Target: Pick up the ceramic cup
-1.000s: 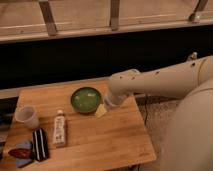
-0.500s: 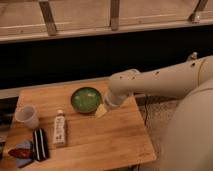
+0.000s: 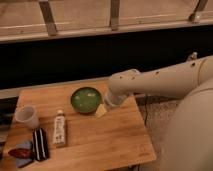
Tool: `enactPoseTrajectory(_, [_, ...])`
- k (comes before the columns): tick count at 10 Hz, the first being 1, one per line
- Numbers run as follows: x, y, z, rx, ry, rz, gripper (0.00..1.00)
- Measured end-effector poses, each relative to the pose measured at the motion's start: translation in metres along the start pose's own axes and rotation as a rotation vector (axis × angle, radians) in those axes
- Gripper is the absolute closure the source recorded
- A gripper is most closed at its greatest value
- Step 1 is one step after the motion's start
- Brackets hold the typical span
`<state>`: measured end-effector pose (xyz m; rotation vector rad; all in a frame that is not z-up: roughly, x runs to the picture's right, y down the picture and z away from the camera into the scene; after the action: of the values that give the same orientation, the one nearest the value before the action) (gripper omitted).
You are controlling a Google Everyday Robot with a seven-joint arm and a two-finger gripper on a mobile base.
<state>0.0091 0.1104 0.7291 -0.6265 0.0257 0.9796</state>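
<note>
The ceramic cup (image 3: 27,116) is a small plain white cup standing upright near the left edge of the wooden table (image 3: 117,145). My gripper (image 3: 102,110) hangs at the end of the white arm that reaches in from the right. It sits low over the table just right of the green bowl (image 3: 86,99), far to the right of the cup. It is open and nothing is between its fingers.
A slim white labelled tube (image 3: 59,128) lies between the cup and the bowl. A black packet (image 3: 40,144) and red and blue packets (image 3: 21,152) lie at the front left corner. A dark wall and railing run behind the table.
</note>
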Motion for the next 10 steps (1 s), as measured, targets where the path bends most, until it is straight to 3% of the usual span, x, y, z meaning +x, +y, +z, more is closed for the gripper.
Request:
enactPoseTrajectory(7, [0.000, 0.000, 0.000, -0.001, -0.001, 0.002, 0.30])
enactPoseTrajectory(10, [-0.020, 0.002, -0.002, -0.036, -0.027, -0.047, 0.30])
